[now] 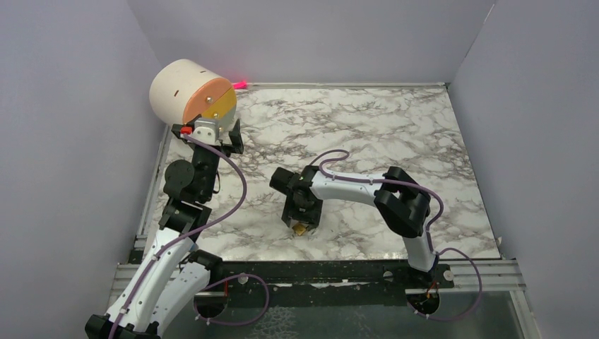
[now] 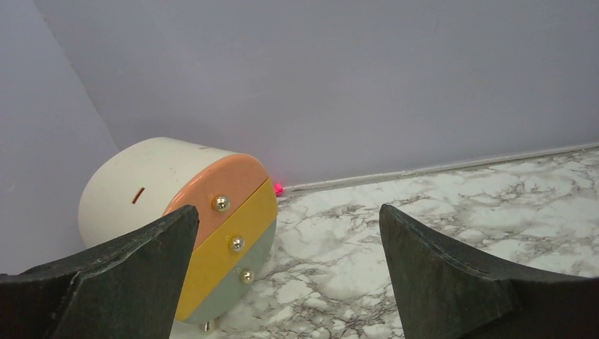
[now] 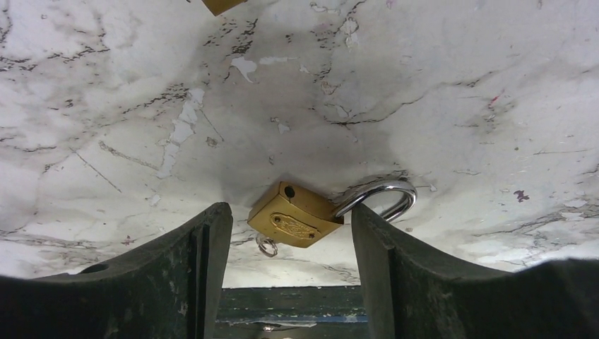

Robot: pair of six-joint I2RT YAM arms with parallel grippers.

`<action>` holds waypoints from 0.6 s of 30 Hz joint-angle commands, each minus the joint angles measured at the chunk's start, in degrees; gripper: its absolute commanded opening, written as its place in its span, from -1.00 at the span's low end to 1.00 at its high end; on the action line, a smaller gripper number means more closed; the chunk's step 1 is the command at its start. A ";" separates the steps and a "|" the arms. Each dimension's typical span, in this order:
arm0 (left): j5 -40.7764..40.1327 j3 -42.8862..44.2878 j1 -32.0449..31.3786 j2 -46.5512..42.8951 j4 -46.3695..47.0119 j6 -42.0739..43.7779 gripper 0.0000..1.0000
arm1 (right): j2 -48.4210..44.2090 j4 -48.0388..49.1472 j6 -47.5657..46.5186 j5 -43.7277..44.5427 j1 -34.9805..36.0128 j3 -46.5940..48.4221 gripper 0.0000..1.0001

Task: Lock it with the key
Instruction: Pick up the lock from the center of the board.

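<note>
Black fingers of the right gripper (image 3: 289, 210) stand spread, straddling the brass padlock (image 3: 293, 217), which lies flat on the marble table (image 3: 438, 85) with its shackle (image 3: 395, 183) swung open. It looks dense, rigid and slick; I'd pinch the flat body, not the shackle.

Even bright light, sharp views; soft shadow under right jaws.
</note>
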 commanded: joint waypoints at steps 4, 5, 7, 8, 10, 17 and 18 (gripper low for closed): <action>1.79 -0.04 0.25 0.03 1.37 -0.10 0.97 | 1.57 0.41 0.01 0.46 0.42 0.30 0.19; 1.83 -0.04 0.25 0.09 1.37 -0.10 0.97 | 1.49 0.09 -0.12 0.67 0.42 0.45 0.10; 1.93 -0.04 0.25 0.27 1.38 -0.07 0.97 | 1.64 -0.55 -0.36 0.90 0.42 0.76 -0.13; 2.01 0.01 0.25 0.28 1.40 -0.06 0.97 | 1.61 -0.71 -0.60 0.84 0.42 0.86 -0.24; 2.17 -0.01 0.25 0.35 1.37 -0.03 0.97 | 1.79 -0.68 -1.29 0.72 0.42 1.17 -0.40; 2.27 -0.07 0.25 0.79 1.33 0.06 0.97 | 1.12 5.13 -15.90 -0.01 0.42 1.55 -0.99; 2.34 -0.05 0.25 0.91 1.31 0.08 0.97 | 0.30 7.69 -20.57 -0.71 0.42 1.32 -0.99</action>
